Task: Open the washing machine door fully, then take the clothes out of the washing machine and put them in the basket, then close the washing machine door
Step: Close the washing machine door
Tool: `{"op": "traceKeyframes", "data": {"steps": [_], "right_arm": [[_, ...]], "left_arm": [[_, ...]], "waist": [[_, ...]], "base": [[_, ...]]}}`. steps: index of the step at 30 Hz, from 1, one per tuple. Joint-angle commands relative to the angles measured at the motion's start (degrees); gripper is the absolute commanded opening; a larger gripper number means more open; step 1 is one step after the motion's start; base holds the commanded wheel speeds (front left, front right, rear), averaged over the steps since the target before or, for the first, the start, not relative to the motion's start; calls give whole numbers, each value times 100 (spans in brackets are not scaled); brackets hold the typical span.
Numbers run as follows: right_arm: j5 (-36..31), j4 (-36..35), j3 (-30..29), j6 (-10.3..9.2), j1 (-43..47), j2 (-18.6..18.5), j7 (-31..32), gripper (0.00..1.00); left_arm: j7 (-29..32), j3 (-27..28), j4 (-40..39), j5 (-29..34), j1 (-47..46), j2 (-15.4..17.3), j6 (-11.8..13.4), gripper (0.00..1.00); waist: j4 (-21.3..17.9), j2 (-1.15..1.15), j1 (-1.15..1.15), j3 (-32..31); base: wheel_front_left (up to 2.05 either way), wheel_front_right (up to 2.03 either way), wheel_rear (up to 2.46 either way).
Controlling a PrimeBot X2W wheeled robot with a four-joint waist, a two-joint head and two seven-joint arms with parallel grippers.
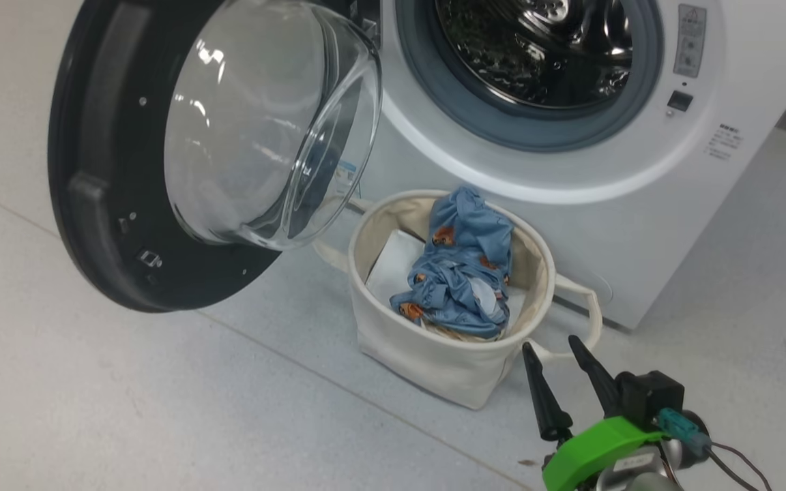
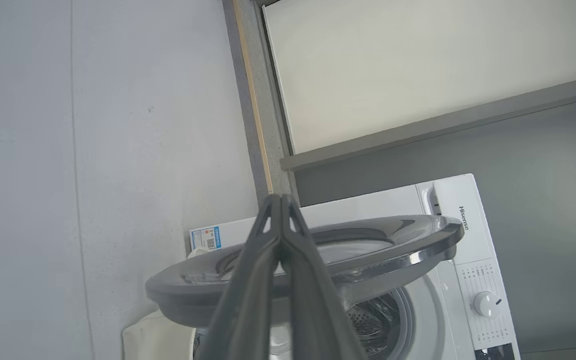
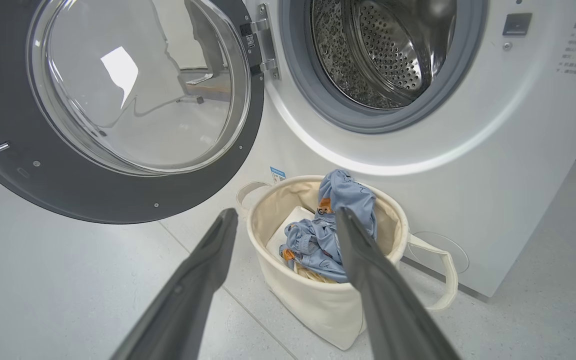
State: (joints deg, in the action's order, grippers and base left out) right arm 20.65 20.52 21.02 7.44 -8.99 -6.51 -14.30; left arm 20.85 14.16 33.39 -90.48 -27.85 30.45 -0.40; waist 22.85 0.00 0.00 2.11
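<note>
So the washing machine door (image 1: 106, 177) hangs wide open in the upper left of the head view, with the washing machine (image 1: 638, 225) across the upper right. The blue printed clothes (image 1: 461, 273) sit bunched in the basket (image 1: 434, 361) mid-frame, just below the drum mouth. The right fingers (image 1: 542, 395), lower right, are spread wide with nothing in them. The left fingers (image 2: 253, 275), bottom centre of the left wrist view, are pressed tight together, empty

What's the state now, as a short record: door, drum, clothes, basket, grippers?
door: washing machine door open, swung left
drum: drum bare steel, no garment seen
clothes: clothes piled in basket
basket: on floor before the washing machine
left: left gripper shut, empty
right: right gripper open, empty, near basket
</note>
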Motion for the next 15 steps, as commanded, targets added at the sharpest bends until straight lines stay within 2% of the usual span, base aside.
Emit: {"op": "traceKeyframes", "data": {"steps": [1, 6, 11, 15], "right_arm": [[-67, -149, 109, 5, -177, -67, -70, 100], [-107, -147, 139, 5, -268, -226, -54, 100], [-178, -271, 138, 5, -374, -391, 64, 100], [-220, -436, 106, 5, -425, -502, 168, 100]], "left_arm": [[99, 259, -105, -72, -340, 390, 37, 0], [630, 224, 544, -354, -923, 502, 172, 0], [676, 97, 1162, -254, -1388, 609, 75, 0], [630, 148, 1596, -291, -1742, 651, -115, 0]], "waist": [[-10, 0, 0, 45], [-57, 0, 0, 240], [-168, 0, 0, 473], [-331, 0, 0, 652]], "base": [[0, 0, 0], [0, 0, 0], [0, 0, 0], [0, 0, 0]]}}
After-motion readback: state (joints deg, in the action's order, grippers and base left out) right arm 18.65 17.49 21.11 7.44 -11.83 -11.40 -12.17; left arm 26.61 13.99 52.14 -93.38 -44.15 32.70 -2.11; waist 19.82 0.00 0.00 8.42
